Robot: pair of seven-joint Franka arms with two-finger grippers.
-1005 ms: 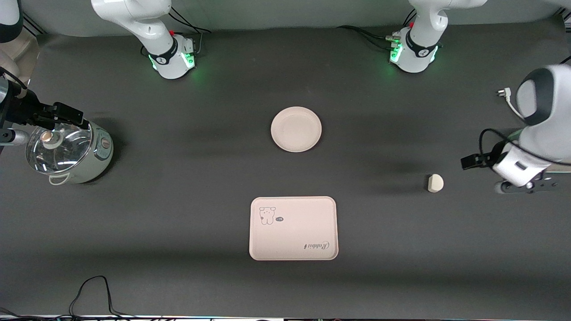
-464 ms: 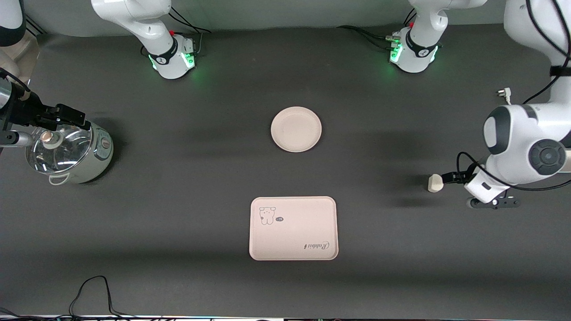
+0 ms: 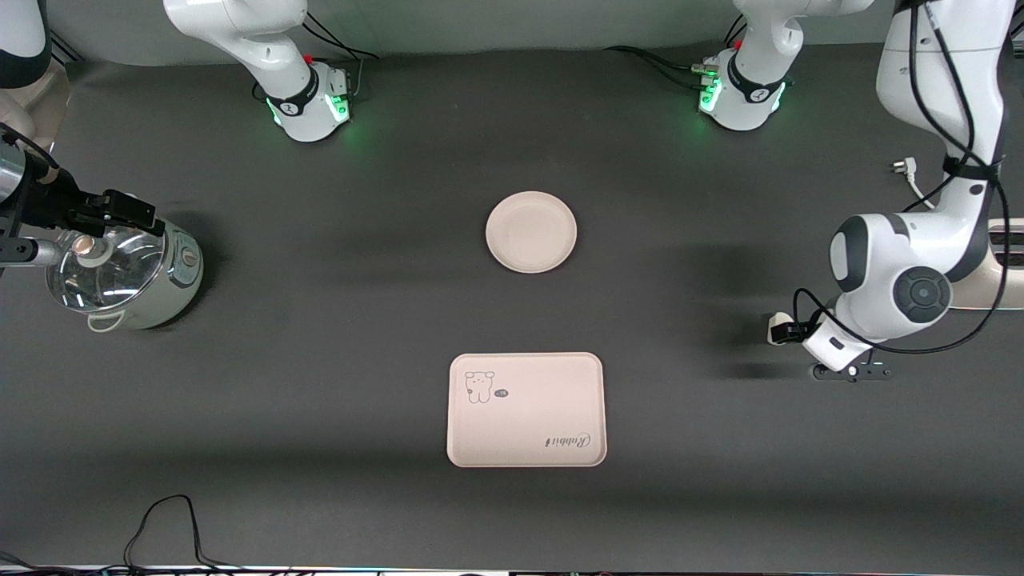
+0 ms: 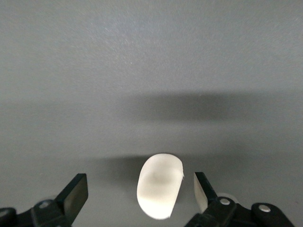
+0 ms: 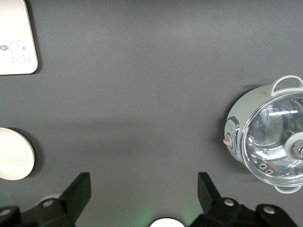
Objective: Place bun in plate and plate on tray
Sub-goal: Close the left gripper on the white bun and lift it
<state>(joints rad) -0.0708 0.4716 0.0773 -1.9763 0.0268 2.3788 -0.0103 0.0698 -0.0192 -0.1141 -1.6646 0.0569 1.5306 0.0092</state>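
Note:
The bun (image 3: 773,327) lies on the table near the left arm's end, partly hidden by my left gripper (image 3: 788,330). In the left wrist view the bun (image 4: 160,185) sits between the open fingers of the left gripper (image 4: 139,194), closer to one finger (image 4: 202,191) and apart from both. The round plate (image 3: 530,232) lies empty at mid-table. The tray (image 3: 526,410) with the rabbit drawing lies nearer to the front camera than the plate. My right gripper (image 3: 120,210) waits open over the pot; it is also open and empty in the right wrist view (image 5: 142,194).
A pale green pot with a glass lid (image 3: 120,272) stands at the right arm's end. A plug and cord (image 3: 904,170) and a beige appliance (image 3: 1000,280) lie at the left arm's end. A black cable (image 3: 160,520) lies by the table's near edge.
My left arm has swung in from the table's end and brought its open gripper down round the bun. The bun, plate and tray have not moved. The right arm has barely shifted.

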